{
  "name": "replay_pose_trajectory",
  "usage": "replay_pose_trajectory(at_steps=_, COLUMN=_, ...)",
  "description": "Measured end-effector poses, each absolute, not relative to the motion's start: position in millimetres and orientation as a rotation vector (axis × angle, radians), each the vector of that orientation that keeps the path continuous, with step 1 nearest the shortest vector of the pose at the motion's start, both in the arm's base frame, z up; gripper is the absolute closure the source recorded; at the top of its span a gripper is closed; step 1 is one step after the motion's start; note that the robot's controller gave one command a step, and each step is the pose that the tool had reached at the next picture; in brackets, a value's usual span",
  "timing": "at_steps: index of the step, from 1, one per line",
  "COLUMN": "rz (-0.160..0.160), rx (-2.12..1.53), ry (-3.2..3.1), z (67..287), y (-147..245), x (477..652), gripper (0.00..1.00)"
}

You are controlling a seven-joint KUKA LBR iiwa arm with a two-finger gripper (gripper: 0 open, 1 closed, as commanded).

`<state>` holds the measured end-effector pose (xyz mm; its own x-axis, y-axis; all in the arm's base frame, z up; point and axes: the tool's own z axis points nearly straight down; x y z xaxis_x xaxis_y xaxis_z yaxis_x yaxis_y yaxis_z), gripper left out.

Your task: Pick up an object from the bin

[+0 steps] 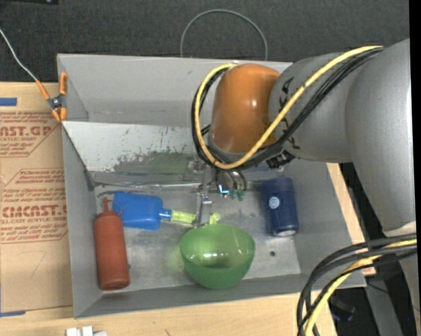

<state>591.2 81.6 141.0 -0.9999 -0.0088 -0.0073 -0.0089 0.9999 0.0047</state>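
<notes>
My hand [207,204] hangs over the yellow-green tip of one blue plastic bottle [137,211], beside one green plastic bowl [200,264]; open or closed, I cannot tell. One red squeeze bottle [111,251], one dark-blue can [279,206].

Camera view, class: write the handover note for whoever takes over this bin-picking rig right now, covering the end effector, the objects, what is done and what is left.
End effector: low over the middle of the bin, above the yellow-green end of the blue item, just behind the green bowl.
Other things: red squeeze bottle along the left wall, dark blue can on the right.
Done: nothing lifted yet; everything lies on the floor.
Left: grasp one thing and lift it out.
</notes>
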Motion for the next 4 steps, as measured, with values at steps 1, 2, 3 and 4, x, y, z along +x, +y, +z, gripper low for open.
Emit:
replay_pose_trajectory(at_steps=1, rz=-0.001, rx=-0.420, ry=3.105, z=71, y=5, x=506.0, gripper=0.00)
replay_pose_trajectory(at_steps=2, rz=-0.003, rx=-0.084, ry=3.132, z=70, y=69, x=573.7, gripper=0.00)
replay_pose_trajectory(at_steps=3, rz=-0.002, rx=-0.416, ry=3.096, z=72, y=5, x=508.5, gripper=1.00)
replay_pose_trajectory(at_steps=4, rz=-0.001, rx=-0.415, ry=3.096, z=72, y=5, x=508.5, gripper=1.00)
